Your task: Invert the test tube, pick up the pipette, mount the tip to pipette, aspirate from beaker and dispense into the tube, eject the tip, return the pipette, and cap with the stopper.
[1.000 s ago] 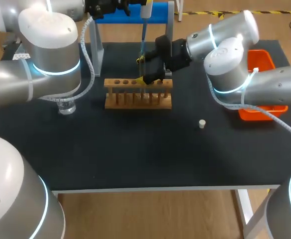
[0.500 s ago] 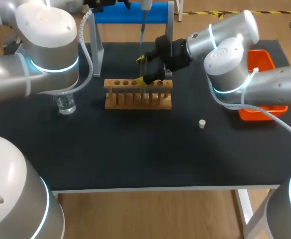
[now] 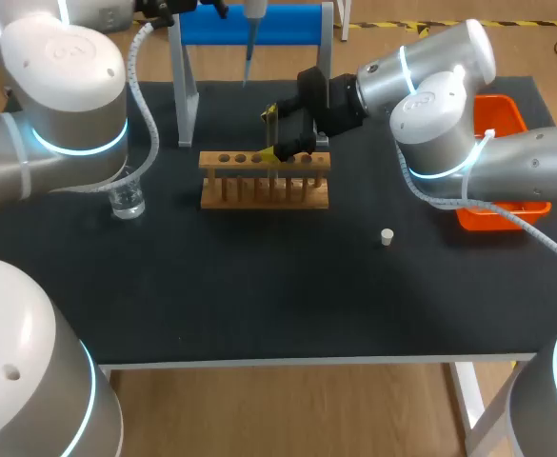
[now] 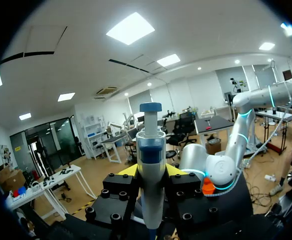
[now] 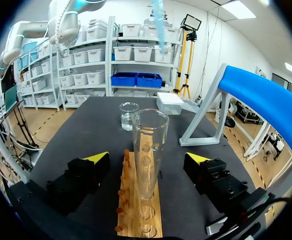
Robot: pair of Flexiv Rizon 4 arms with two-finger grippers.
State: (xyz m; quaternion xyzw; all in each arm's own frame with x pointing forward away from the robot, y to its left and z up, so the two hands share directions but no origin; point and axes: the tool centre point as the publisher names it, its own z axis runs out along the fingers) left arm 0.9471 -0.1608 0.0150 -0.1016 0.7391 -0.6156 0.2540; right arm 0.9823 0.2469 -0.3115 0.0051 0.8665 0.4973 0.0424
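Pipette (image 4: pixel 150 150) is clamped tight in the left claw (image 4: pixel 151 171), with both yellow-tipped fingers pressing on its barrel and the plunger end poking up past them. From overhead it's held high by the blue stand (image 3: pixel 292 24), behind the rack (image 3: pixel 264 179), with the tip (image 3: pixel 248 59) on and pointing down.

Right claw (image 5: pixel 146 158) is spread wide around the tube (image 5: pixel 149 145). The tube's right between the fingers but neither one touches it. It just stands upright, mouth up, in the rack.

So my read: flipping the tube, grabbing the pipette and mounting the tip are done. I can't tell if there's liquid in the tube, so no idea whether the aspirate/dispense bit is finished. Definitely left: eject the tip, park the pipette, then cap.

Stopper (image 3: pixel 387 236) sits alone on the table (image 3: pixel 259 305), well apart from the rack. The beaker (image 3: pixel 126 200) is off by the left arm.
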